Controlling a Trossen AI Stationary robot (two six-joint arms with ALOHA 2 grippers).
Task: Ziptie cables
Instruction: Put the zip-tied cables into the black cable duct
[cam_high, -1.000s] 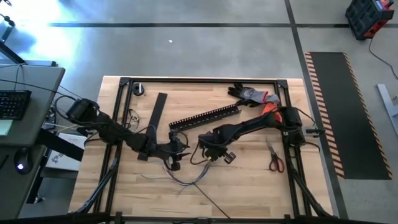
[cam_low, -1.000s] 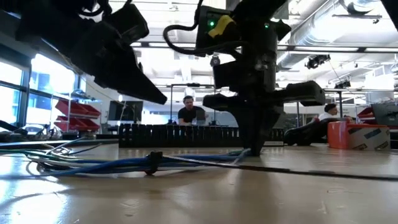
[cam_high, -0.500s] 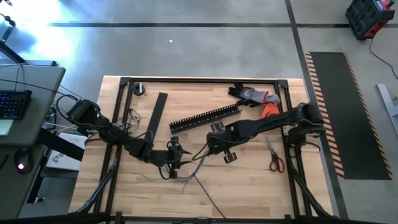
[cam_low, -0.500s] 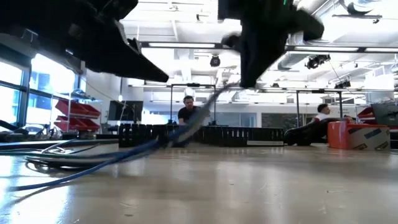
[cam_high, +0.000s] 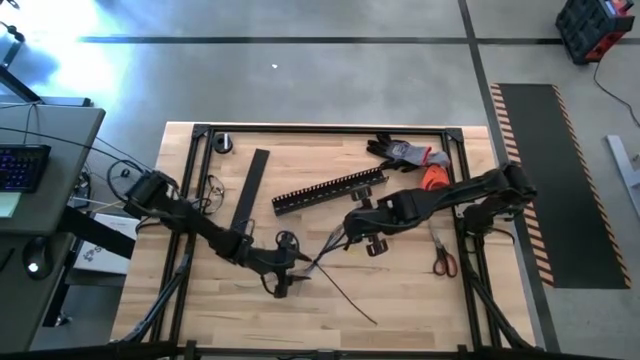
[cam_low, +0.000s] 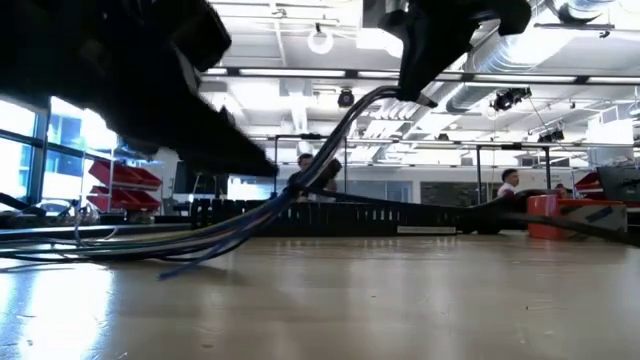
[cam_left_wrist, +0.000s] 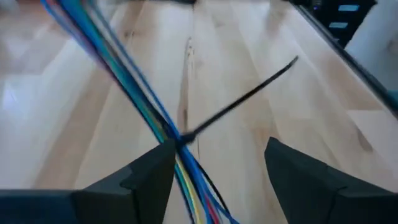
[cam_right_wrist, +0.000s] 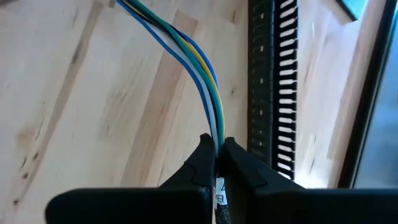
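Now, with the right end effector (cam_right_wrist: 217, 152) pinched shut on the cables (cam_right_wrist: 198, 74) raised above mid-table and the ziptie (cam_left_wrist: 239, 102) cinched around them, tail trailing toward five o'clock, the open left end effector (cam_left_wrist: 214, 165) should, I judge, move in to the cables and close.

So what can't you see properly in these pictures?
- Whether the ziptie is pulled tight round the cables: left wrist view, blurred.
- The cables' far ends: low view, behind the dark left arm.
- The near ends of the open left gripper fingers: cut off by the picture's edge.
- The label under the shut right gripper: partly hidden by the fingers.
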